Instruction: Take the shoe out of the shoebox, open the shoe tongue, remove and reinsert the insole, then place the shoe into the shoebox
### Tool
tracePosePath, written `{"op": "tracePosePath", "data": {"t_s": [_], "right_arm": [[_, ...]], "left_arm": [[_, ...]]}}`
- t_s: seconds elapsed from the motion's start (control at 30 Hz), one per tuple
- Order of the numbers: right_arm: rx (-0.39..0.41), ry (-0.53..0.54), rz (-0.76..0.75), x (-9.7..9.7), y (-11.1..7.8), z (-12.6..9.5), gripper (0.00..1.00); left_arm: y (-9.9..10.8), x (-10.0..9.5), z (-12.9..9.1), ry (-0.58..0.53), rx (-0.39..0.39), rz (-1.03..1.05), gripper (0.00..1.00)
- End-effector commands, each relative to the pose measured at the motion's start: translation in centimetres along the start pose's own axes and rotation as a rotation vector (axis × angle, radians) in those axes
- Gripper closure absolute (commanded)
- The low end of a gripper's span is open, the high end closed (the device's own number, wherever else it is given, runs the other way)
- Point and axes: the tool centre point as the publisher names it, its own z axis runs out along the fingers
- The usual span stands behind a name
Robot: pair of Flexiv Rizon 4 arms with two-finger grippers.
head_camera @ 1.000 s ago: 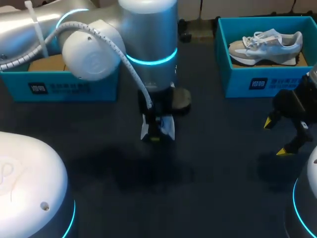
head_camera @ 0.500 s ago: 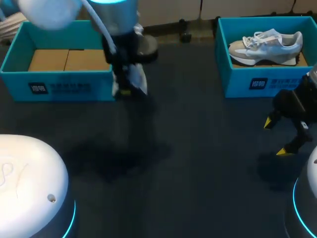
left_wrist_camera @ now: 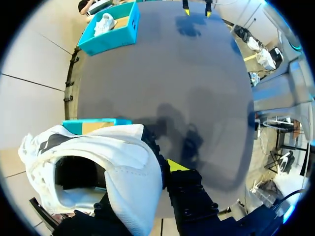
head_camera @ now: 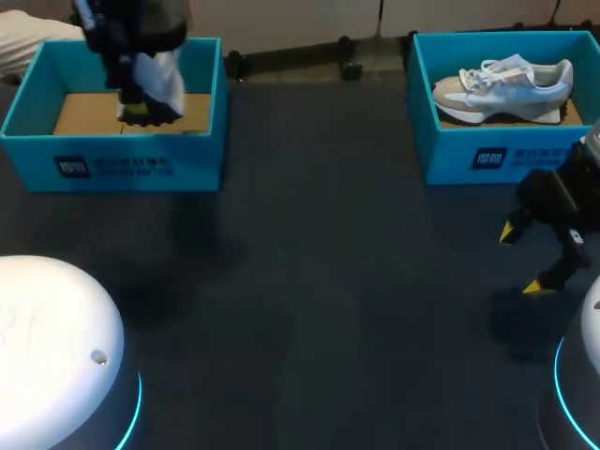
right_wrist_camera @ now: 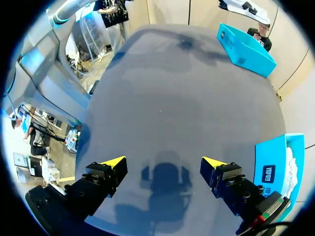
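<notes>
Jaws on the left gripper (head_camera: 141,112) are clamping the white shoe (head_camera: 161,77) at its heel end. In the left wrist view one finger is sitting inside the dark opening and the yellow-tipped finger (left_wrist_camera: 176,164) is pressing the outer side. Shoe is hanging up off the table (head_camera: 319,281), over the open left shoebox (head_camera: 131,167). The box's brown cardboard floor is showing under and beside it. Shoe is tilting, with the opening facing the wrist camera and white laces bunching at the far end.

Right gripper (head_camera: 521,260) is hovering low over the table near the right edge, just in front of the right shoebox (head_camera: 487,155). Its jaws are standing wide apart, gripping nothing, with bare table between the yellow tips. A grey sneaker (head_camera: 502,80) with white laces is lying on its side inside the right shoebox. The two boxes are sitting well apart at the far corners of the table.
</notes>
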Motion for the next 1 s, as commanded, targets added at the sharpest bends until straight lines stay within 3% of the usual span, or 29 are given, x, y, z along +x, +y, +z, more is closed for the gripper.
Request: {"op": "tracePosePath", "data": {"t_s": [0.03,0.43,0.57,0.83,1.0], "right_arm": [[0.003,0.0,0.001,0.0,0.0,0.1,0.0],[0.003,0.0,0.001,0.0,0.0,0.1,0.0],[0.003,0.0,0.001,0.0,0.0,0.1,0.0],[0.003,0.0,0.001,0.0,0.0,0.1,0.0],[0.003,0.0,0.001,0.0,0.0,0.1,0.0]], "left_arm": [[1.3,0.4,-0.5,-0.009,0.011,0.002,1.0],[1.3,0.4,-0.5,-0.009,0.011,0.002,1.0],[2.9,-1.9,0.3,0.021,0.019,-0.016,1.0],[9.9,-9.2,0.7,-0.05,-0.018,-0.055,1.0],[13.2,-12.3,1.4,-0.005,0.041,-0.061,1.0]]}}
